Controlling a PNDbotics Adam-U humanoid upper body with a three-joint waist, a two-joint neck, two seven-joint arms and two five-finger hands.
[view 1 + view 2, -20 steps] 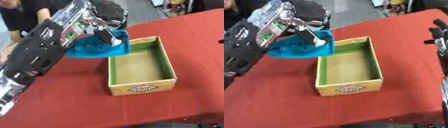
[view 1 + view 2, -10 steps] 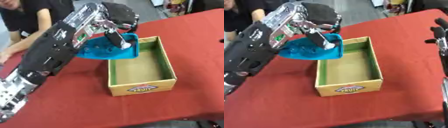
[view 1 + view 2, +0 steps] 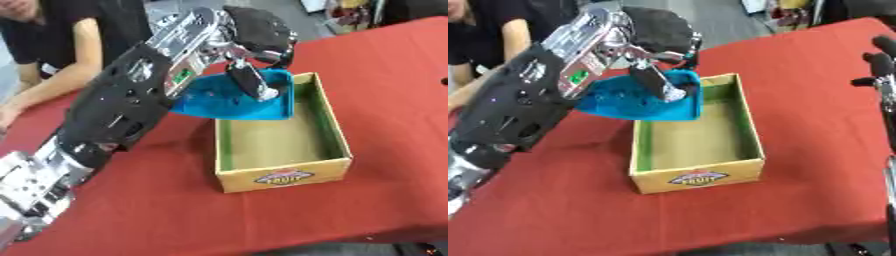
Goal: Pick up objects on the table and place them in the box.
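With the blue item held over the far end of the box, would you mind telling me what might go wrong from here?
1. The left hand pinches the blue tray near one edge, so the tilted tray could slip or swing on release.
2. Part of the tray hangs over the left wall of the cardboard box; dropped now, it may catch on the rim or land on the red tablecloth.
3. The tray looks about as wide as the box opening, so it may wedge.

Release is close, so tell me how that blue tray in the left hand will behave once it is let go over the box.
The blue tray looks rigid: held at one edge by the left hand, it shows no sag. It hangs tilted across the cardboard box's far corner, so it may catch on the rim. It looks wide for the opening and might lodge slanted.
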